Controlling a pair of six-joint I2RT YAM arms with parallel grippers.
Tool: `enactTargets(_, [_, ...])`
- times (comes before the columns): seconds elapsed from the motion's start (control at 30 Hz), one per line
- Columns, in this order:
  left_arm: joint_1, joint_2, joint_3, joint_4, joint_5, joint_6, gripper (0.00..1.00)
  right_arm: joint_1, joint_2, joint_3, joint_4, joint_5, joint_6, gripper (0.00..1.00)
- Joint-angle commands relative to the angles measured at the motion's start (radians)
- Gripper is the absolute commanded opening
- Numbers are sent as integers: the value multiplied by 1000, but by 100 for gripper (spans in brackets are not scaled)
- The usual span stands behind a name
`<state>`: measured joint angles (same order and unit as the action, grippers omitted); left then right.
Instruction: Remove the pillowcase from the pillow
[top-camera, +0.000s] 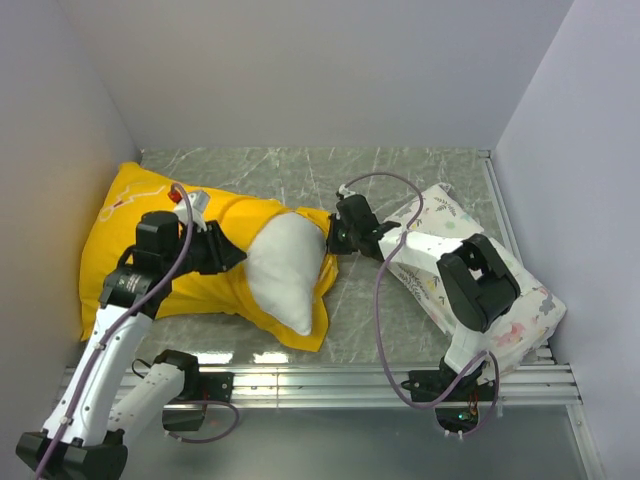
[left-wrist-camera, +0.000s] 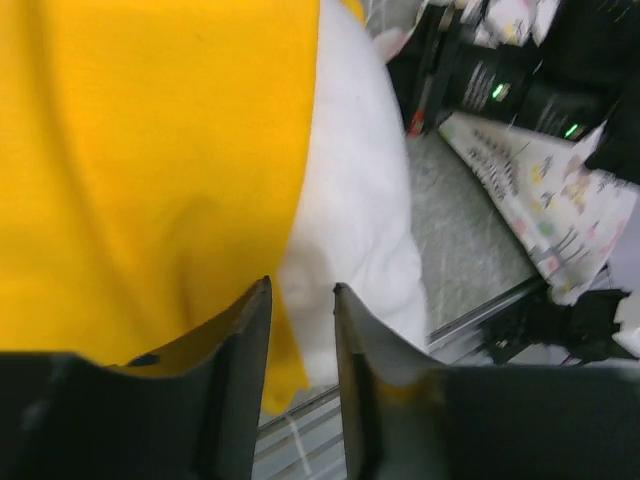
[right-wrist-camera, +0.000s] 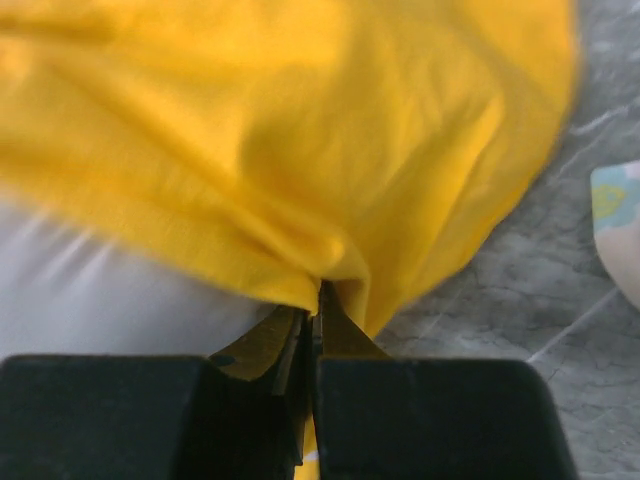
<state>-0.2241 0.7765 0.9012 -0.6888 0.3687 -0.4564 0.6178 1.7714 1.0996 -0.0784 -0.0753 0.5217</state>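
The yellow pillowcase (top-camera: 130, 220) lies at the left of the table, and the white pillow (top-camera: 285, 270) bulges out of its open right end. My left gripper (top-camera: 238, 256) rests over the case just left of the bare pillow. In the left wrist view its jaws (left-wrist-camera: 300, 285) stand slightly apart with nothing between them, above the pillowcase (left-wrist-camera: 150, 150) edge and the pillow (left-wrist-camera: 355, 200). My right gripper (top-camera: 335, 236) is at the case's right edge. In the right wrist view it (right-wrist-camera: 320, 290) is shut on a pinch of the pillowcase (right-wrist-camera: 300, 120), with the pillow (right-wrist-camera: 90, 290) at the left.
A white pillow printed with small colourful figures (top-camera: 480, 270) lies at the right under my right arm, and it also shows in the left wrist view (left-wrist-camera: 560, 200). Grey walls close in the left, back and right. A metal rail (top-camera: 330, 380) runs along the near edge.
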Motion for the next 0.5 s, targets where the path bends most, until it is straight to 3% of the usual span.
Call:
enactTargets(0.0, [-18, 33, 149, 44, -33, 36, 40, -12, -15, -62, 77, -3, 9, 0])
enactTargets(0.1, [-73, 90, 232, 44, -132, 45, 54, 8, -33, -90, 117, -24, 23, 0])
enactTargets(0.27, [-217, 188, 344, 46, -338, 36, 63, 16, -49, -113, 155, -43, 43, 0])
enactTargets(0.4, [-478, 335, 399, 51, -558, 16, 69, 16, -67, -150, 215, -112, 89, 0])
enactTargets(0.47, [-546, 386, 410, 54, -678, 13, 72, 17, -75, -159, 246, -138, 113, 0])
